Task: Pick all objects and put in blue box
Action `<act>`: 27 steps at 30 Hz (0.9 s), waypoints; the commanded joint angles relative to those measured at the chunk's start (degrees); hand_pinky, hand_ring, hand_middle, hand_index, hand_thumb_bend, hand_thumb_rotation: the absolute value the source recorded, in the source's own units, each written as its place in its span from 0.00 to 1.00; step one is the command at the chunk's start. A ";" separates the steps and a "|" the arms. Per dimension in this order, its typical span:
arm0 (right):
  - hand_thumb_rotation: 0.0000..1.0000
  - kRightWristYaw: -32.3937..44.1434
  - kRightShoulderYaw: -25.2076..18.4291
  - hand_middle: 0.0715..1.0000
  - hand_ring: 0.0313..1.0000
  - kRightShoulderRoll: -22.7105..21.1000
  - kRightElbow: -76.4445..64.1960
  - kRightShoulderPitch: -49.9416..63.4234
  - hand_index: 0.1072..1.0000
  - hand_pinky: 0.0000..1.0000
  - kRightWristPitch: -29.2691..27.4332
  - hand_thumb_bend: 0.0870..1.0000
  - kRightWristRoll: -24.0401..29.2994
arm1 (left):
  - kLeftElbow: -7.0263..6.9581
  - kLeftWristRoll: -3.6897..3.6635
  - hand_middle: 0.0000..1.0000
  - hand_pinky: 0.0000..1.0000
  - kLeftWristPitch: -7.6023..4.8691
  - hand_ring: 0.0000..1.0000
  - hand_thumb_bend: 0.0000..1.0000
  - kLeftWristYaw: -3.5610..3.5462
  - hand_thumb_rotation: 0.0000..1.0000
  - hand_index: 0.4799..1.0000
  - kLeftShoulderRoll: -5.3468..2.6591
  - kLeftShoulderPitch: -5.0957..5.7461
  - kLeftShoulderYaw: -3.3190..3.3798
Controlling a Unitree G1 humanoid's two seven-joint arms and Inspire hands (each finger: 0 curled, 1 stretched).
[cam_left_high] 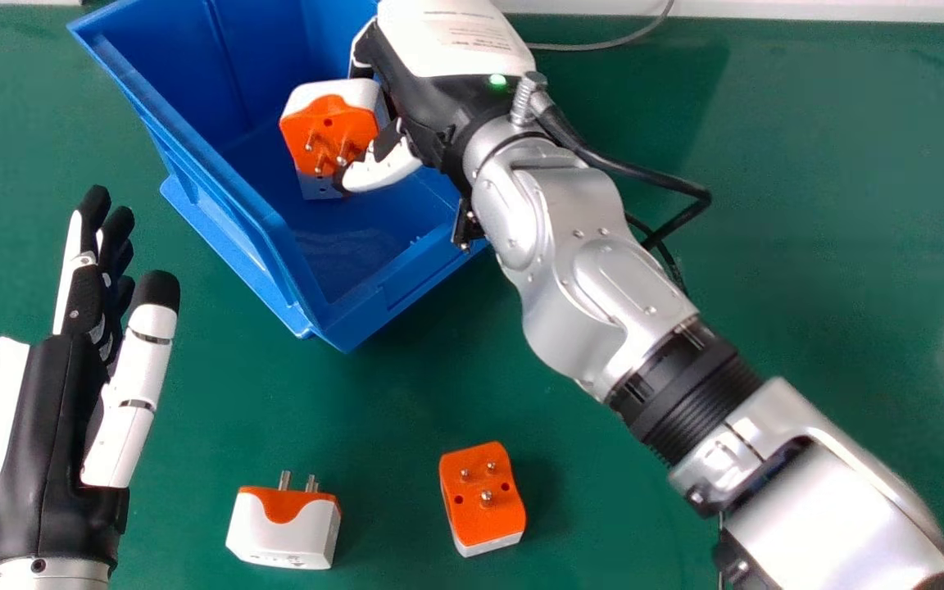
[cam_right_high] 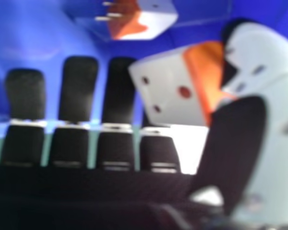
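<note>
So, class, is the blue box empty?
Not empty: an adapter lies inside the box, besides the held adapter in the right hand.

1 open-topped blue plastic box [cam_left_high: 185, 49] — 2 blocky white-and-orange plug adapters [cam_left_high: 329, 123] in or over it, 2 more adapters [cam_left_high: 483, 496] outside it — 4 altogether.

Left adapter [cam_left_high: 285, 534] and right adapter [cam_left_high: 482, 498] on table [cam_left_high: 390, 393], before box [cam_left_high: 222, 192]. Third adapter [cam_right_high: 156, 19] inside box; fourth adapter [cam_left_high: 333, 127] in right hand [cam_left_high: 439, 98].
</note>
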 commanded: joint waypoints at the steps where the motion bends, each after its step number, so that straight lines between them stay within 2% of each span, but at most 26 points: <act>1: 0.18 -1.28 0.41 0.43 0.35 0.32 0.97 -3.56 0.46 0.27 -0.66 0.19 0.46 | -0.43 -0.51 0.99 1.00 -1.51 1.00 0.41 -0.32 0.91 0.98 0.47 0.07 -0.12; 2: 0.18 -1.49 0.47 0.43 0.35 0.26 1.69 -3.77 0.46 0.27 -1.13 0.19 0.64 | -0.27 -0.26 0.99 1.00 -1.82 1.00 0.41 -0.27 0.91 0.98 0.54 -0.02 -0.08; 3: 0.17 -1.67 0.57 0.42 0.34 0.24 2.35 -3.99 0.45 0.27 -1.43 0.24 0.74 | -0.16 -0.11 0.99 1.00 -2.01 1.00 0.41 -0.23 0.91 0.98 0.59 -0.10 -0.05; 4: 0.17 -1.95 0.74 0.42 0.34 0.27 3.15 -4.24 0.45 0.27 -1.62 0.24 0.76 | -0.22 -0.20 0.99 1.00 -1.98 1.00 0.41 -0.29 0.91 0.98 0.61 -0.09 -0.06; 6: 0.16 -2.71 0.99 0.43 0.36 0.35 4.73 -4.65 0.44 0.27 -2.13 0.31 0.84 | -0.72 -0.44 0.99 1.00 -1.52 1.00 0.41 -0.24 0.91 0.98 0.41 0.22 -0.16; 9: 0.15 -3.99 1.06 0.43 0.36 0.69 7.16 -5.21 0.44 0.28 -2.88 0.35 1.22 | -1.20 -0.36 0.99 1.00 -0.84 1.00 0.40 -0.04 0.92 0.98 0.23 0.54 -0.28; 13: 0.15 -5.32 1.50 0.43 0.37 1.25 9.96 -5.95 0.43 0.28 -2.71 0.38 1.59 | -1.20 0.46 0.99 1.00 -1.07 1.00 0.40 -0.03 0.91 0.98 0.60 0.74 -0.42; 14: 0.15 -5.55 1.85 0.43 0.37 1.31 10.56 -6.04 0.43 0.28 -2.65 0.38 1.38 | -1.51 0.44 0.99 1.00 -0.64 1.00 0.40 0.01 0.91 0.98 0.53 0.97 -0.49; 16: 0.15 -5.71 2.59 0.44 0.37 1.34 11.54 -6.21 0.43 0.28 -2.51 0.39 1.00 | -1.65 -0.22 0.99 1.00 -0.04 1.00 0.41 -0.08 0.91 0.98 0.33 1.26 -0.55; 19: 0.15 -5.94 3.30 0.43 0.36 1.15 12.53 -6.21 0.43 0.28 -3.08 0.40 1.13 | -1.32 -0.36 0.99 1.00 0.20 1.00 0.42 -0.19 0.91 0.99 0.44 1.33 -0.59; 21: 0.15 -5.94 3.56 0.43 0.36 1.03 13.11 -6.23 0.43 0.27 -3.33 0.41 1.40 | -1.63 -0.47 1.00 1.00 0.54 1.00 0.42 -0.08 0.90 0.99 0.29 1.44 -0.72; 23: 0.15 -5.68 4.04 0.43 0.36 1.12 13.88 -6.43 0.43 0.28 -2.80 0.41 1.23 | -1.71 -0.26 1.00 1.00 0.44 1.00 0.42 -0.02 0.90 0.99 0.31 1.53 -0.78; 26: 0.15 -5.20 4.59 0.43 0.37 1.06 14.33 -6.59 0.43 0.28 -2.45 0.42 1.11 | -1.45 -0.20 1.00 1.00 -0.39 1.00 0.43 0.08 0.89 0.99 0.27 1.53 -0.79; 27: 0.15 -5.35 4.64 0.44 0.37 0.99 14.33 -6.51 0.43 0.28 -2.50 0.42 1.16 | -1.53 0.05 1.00 1.00 -0.44 1.00 0.43 0.26 0.89 0.99 0.18 1.58 -0.84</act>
